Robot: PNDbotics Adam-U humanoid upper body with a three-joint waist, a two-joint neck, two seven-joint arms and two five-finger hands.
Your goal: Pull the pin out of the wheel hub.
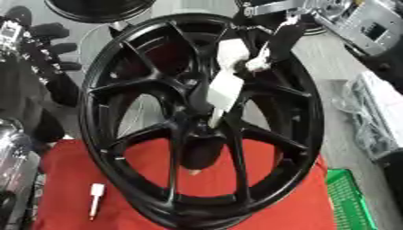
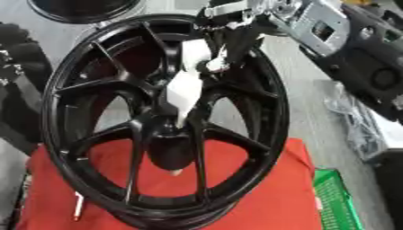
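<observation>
A black spoked wheel hub (image 1: 134,85) lies face up on a red cloth (image 1: 299,206). A white pin (image 1: 223,92) sticks out of its centre, thin tip pointing down into the hub's middle. My right hand (image 1: 277,33) comes in from the upper right, and its fingers pinch the pin's white upper end. Beside the rim's left edge, my left hand (image 1: 53,45) is open with dark fingers stretched toward the wheel. A second small white pin (image 1: 96,196) lies on the cloth at lower left, apart from both hands.
A green basket (image 1: 346,197) sits at lower right off the cloth. Another black wheel (image 1: 98,9) lies at the top, and a silver device (image 1: 366,24) is at upper right. Clear plastic wrapping (image 1: 376,112) lies along the right.
</observation>
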